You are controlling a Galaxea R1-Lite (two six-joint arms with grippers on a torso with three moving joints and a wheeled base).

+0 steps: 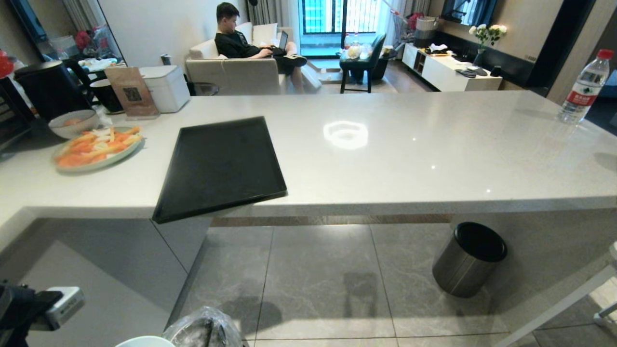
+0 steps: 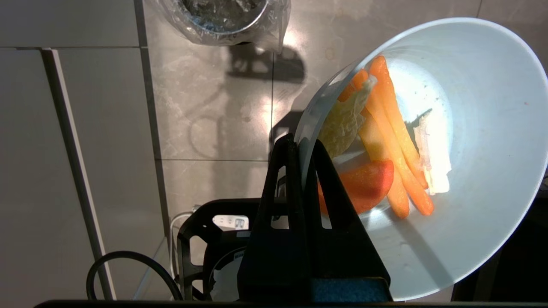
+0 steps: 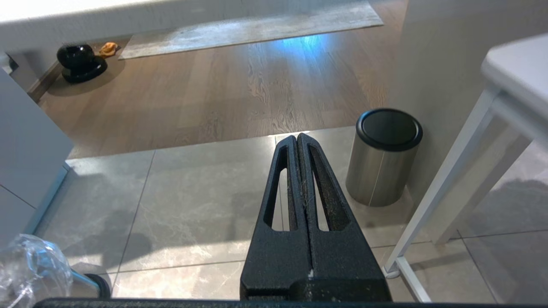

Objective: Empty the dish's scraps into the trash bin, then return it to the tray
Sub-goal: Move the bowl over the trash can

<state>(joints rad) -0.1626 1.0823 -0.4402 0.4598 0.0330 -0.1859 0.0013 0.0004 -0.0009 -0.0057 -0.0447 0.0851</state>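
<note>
My left gripper (image 2: 302, 143) is shut on the rim of the dish (image 2: 479, 171), a pale bowl held tilted above the grey floor tiles. The scraps (image 2: 385, 141), orange carrot pieces and pale bits, lie inside it against the lower wall. The trash bin (image 2: 222, 17), lined with a crinkled clear bag, stands on the floor a little beyond the dish. In the head view only the dish's rim (image 1: 144, 341) and the bagged trash bin (image 1: 205, 327) show at the bottom edge. The black tray (image 1: 219, 166) lies bare on the counter, one corner overhanging the front edge. My right gripper (image 3: 298, 137) is shut and holds nothing, hanging over the tiles.
A steel bin with a black lid (image 1: 467, 258) stands under the counter to the right, beside a white table leg (image 3: 445, 196). On the counter sit a plate of carrot sticks (image 1: 96, 147), a bowl (image 1: 72, 123) and a water bottle (image 1: 583, 89). A person sits on the sofa (image 1: 241, 43).
</note>
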